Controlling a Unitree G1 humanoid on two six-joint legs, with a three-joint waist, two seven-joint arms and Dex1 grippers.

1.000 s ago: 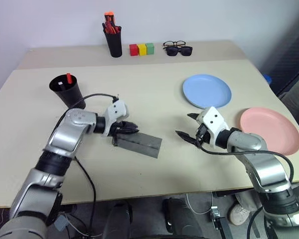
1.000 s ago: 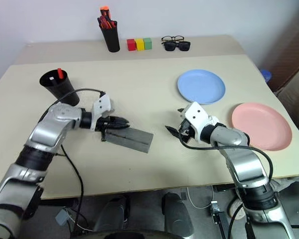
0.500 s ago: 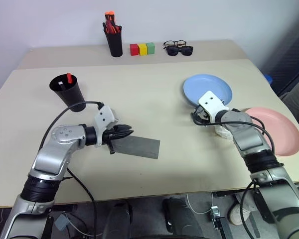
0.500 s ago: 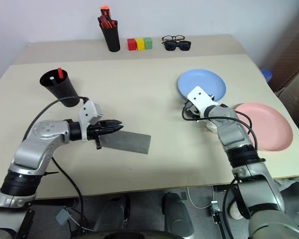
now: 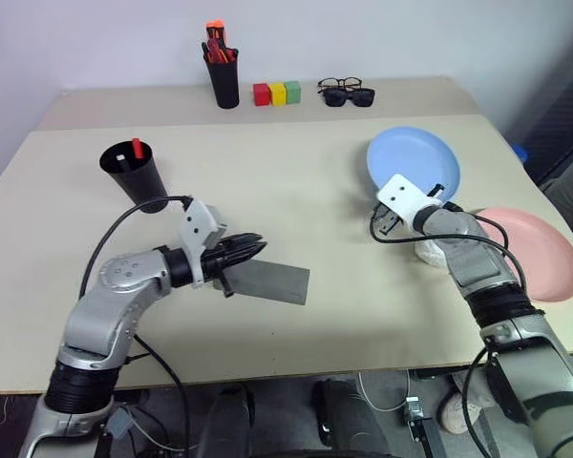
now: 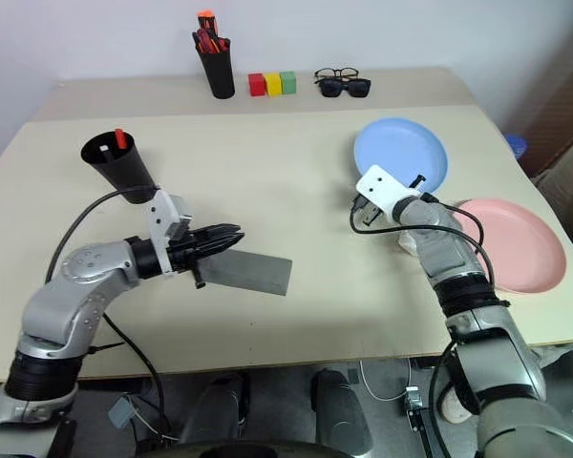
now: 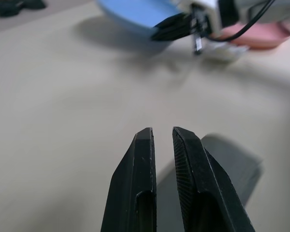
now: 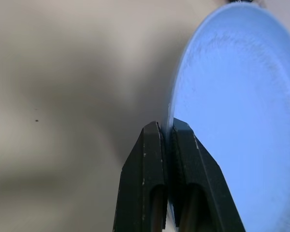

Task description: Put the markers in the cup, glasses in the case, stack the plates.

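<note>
My right gripper (image 5: pixel 437 197) is shut on the near rim of the light blue plate (image 5: pixel 415 157); its fingers (image 8: pixel 154 159) pinch that edge, and the plate tilts up off the table. The salmon pink plate (image 5: pixel 535 253) lies flat to its right. My left gripper (image 5: pixel 253 245) is shut with nothing between its fingers (image 7: pixel 142 164), just above the left end of the closed grey case (image 5: pixel 275 283). The wide black cup (image 5: pixel 136 176) stands at the left with a red-capped marker (image 5: pixel 136 148) in it. The wire-framed glasses (image 5: pixel 336 84) rest at the far edge.
At the back of the table stand a slim black pen cup (image 5: pixel 223 88) with orange and red markers, a row of red, yellow and green blocks (image 5: pixel 277 93), and thick black sunglasses (image 5: pixel 350 97) in front of the glasses. A black cable loops from my left arm.
My right gripper swung forward to the blue plate, closed on its near rim and tipped it up. My left gripper drew back a little and rose over the case's end.
</note>
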